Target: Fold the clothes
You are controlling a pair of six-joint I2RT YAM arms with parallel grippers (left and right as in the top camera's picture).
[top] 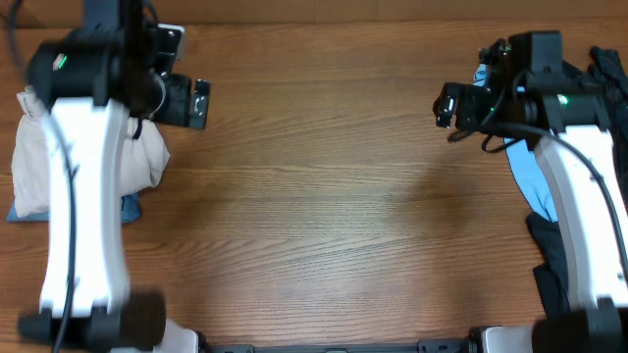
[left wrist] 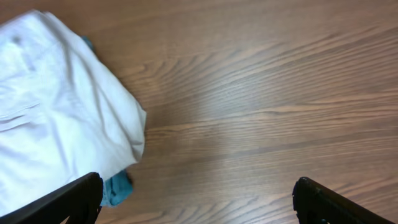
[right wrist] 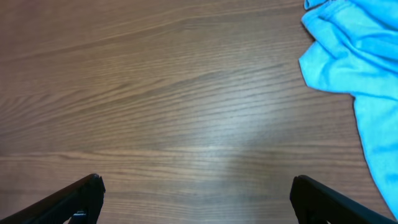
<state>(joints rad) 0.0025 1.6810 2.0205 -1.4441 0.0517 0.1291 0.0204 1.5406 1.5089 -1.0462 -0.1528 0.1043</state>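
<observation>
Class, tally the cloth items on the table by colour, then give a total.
Cream: 1, shorts
Blue: 2, blue scrap under the shorts, light blue cloth
Dark: 1, dark garment
Total: 4

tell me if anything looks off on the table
The cream shorts sit as a lumpy bundle at the left edge of the table, with a blue scrap poking out from under them. A light blue cloth lies crumpled at the right edge. Nothing looks spilled or damaged.

Soft, even overhead light — faint sheen on the table [left wrist: 261, 118], pale shorts [left wrist: 56, 112] nearly washed out, shadows weak.
</observation>
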